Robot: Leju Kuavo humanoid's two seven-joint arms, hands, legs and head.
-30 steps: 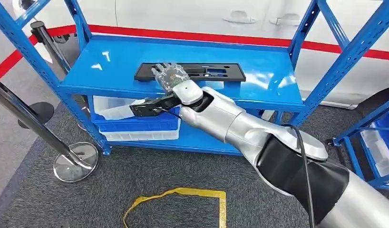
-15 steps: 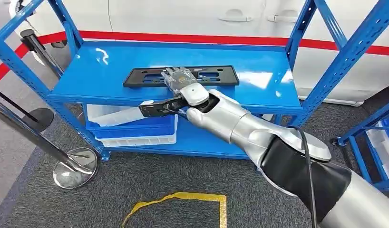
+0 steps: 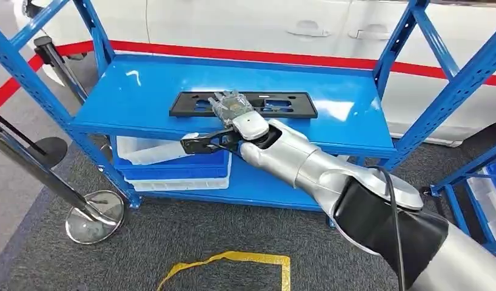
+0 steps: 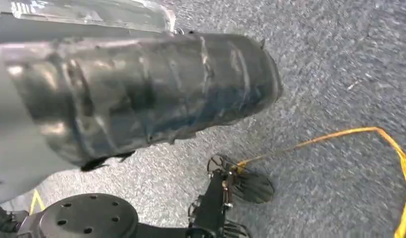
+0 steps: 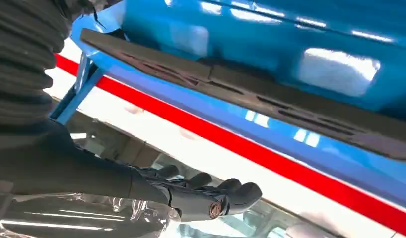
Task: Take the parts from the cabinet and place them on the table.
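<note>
A long flat black part with several cut-outs lies on the upper blue shelf of the cabinet. My right hand reaches over the part's near edge around its middle, fingers spread flat above it. Its black wrist-camera bracket sticks out to the left, in front of the shelf's front edge. In the right wrist view the part lies on the shelf, and the dark fingers are stretched out apart from it with nothing in them.
White and blue bins sit on the lower shelf. A stanchion with a round metal base stands at the left. Yellow tape marks the carpet. Another blue rack is at the right, and a white car stands behind.
The camera has swayed a little. My right hand has crept slightly to the right along the part's near edge and sits lower over it, holding nothing.
</note>
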